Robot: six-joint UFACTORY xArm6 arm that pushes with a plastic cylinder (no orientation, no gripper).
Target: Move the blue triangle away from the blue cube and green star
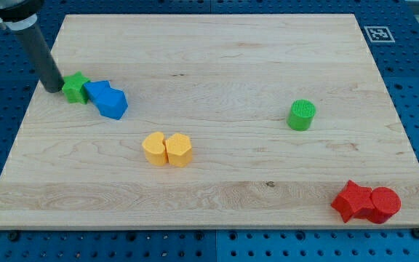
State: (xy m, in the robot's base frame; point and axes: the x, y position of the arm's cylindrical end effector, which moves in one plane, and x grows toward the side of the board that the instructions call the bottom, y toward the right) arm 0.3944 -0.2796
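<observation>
Sitting at upper left of the wooden worktop: my tip, pressing against the left side of the green star. No pincer on this rig, just a dark rod, so nothing opening, closing or holding. Lying directly right of the star, touching it: two blue blocks in a row, first the smaller blue triangle, then the blue cube, slightly lower, touching the triangle; exact shapes hard to tell at this res. Sitting near centre-left, touching each other: two yellow blocks, shapes unclear. Standing alone twd the view's right: green cylinder. Resting at bottom right corner, touching: red star-ish block & red cylinder. Showing off the board at top right: black-and-white fiducial marker, no readable text.
</observation>
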